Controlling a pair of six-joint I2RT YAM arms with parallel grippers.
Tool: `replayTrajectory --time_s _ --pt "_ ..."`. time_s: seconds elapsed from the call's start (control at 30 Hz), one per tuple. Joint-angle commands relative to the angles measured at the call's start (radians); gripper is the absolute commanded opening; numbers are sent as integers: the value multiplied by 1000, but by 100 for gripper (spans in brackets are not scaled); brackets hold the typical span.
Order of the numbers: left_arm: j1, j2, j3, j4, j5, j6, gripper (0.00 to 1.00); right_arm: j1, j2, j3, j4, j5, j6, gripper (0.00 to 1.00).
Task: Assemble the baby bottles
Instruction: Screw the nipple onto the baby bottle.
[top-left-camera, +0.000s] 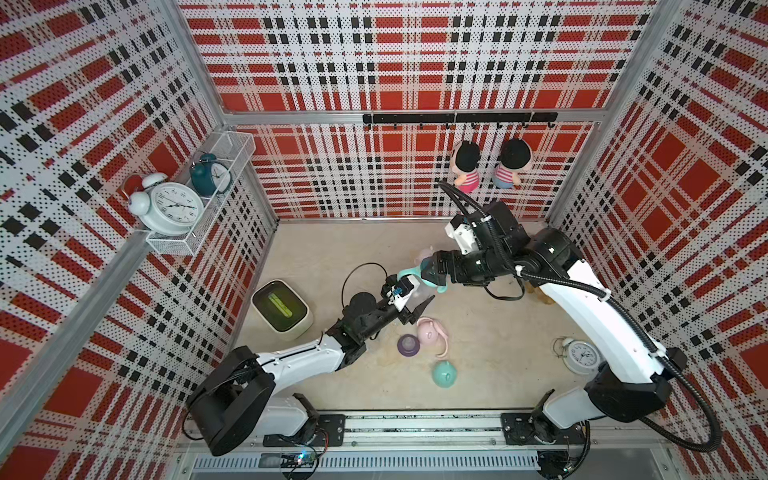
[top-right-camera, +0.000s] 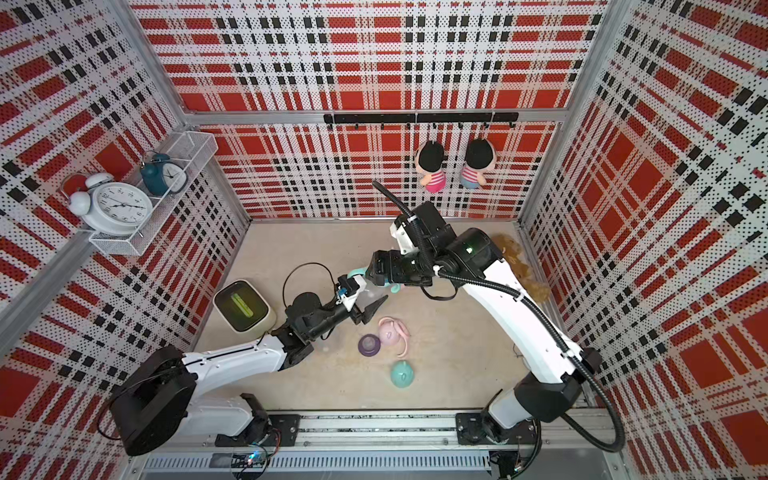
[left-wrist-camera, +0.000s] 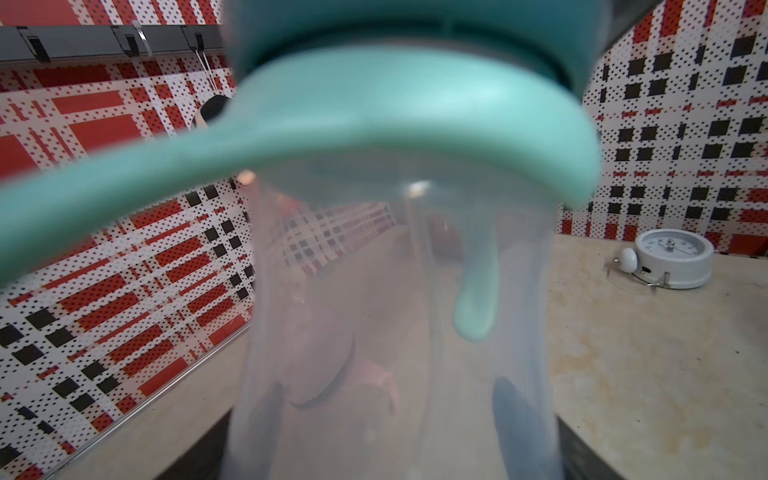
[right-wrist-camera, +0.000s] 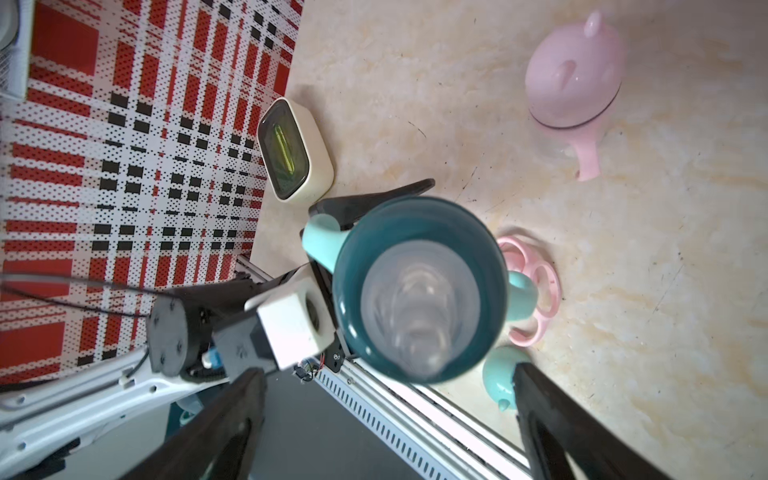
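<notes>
two alarm clocks (top-left-camera: 176, 208) fill the wire basket (top-left-camera: 174, 245), left tool (top-left-camera: 417, 303) grips bottle (left-wrist-camera: 374, 332).

Black hour numerals are ringing the dial of the big white round twin-bell alarm clock (top-right-camera: 120, 205) in the upper left of both top views, too small to be reading singly; no other lettering is showing.

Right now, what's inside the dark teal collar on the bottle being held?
A clear nipple fills the teal collar, tip outward. The neck of the bottle beneath it is covered.
</notes>
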Motion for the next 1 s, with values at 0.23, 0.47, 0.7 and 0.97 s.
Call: replayTrajectory --time_s 0.23,0.47,0.7,0.97 --pt "94 -39 45 66 331 -182 0 13 -268 -337 435 87 -311 84" --pt "142 -17 34 201 491 -322 0 13 -397 -581 709 13 -478 83" --pt "158 -17 41 224 560 -377 0 12 -430 -695 887 -111 -523 83" --pt "166 -5 54 224 603 -405 0 12 -413 -719 966 -134 -550 83"
